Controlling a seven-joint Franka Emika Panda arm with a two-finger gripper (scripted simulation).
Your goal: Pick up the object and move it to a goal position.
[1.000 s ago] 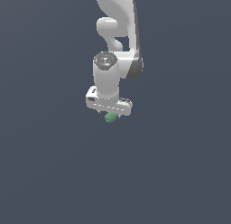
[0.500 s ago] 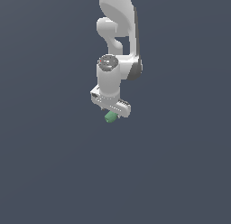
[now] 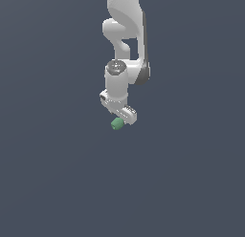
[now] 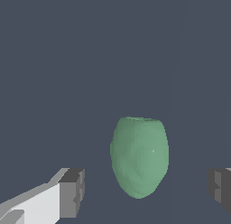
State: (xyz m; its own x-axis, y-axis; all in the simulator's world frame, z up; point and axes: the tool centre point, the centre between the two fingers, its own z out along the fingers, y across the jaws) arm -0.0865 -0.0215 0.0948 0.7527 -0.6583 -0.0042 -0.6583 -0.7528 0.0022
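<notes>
The gripper (image 4: 144,191) hovers above the object (image 4: 139,156), fingers apart around it; next, descend and close.

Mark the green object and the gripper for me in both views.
green object (image 3: 116,123), exterior view: middle of its body.
green object (image 4: 139,156), wrist view: centre of its rounded side.
gripper (image 3: 119,117), exterior view: below the hand, between fingertips.
gripper (image 4: 145,188), wrist view: midway between both fingertips.
</notes>
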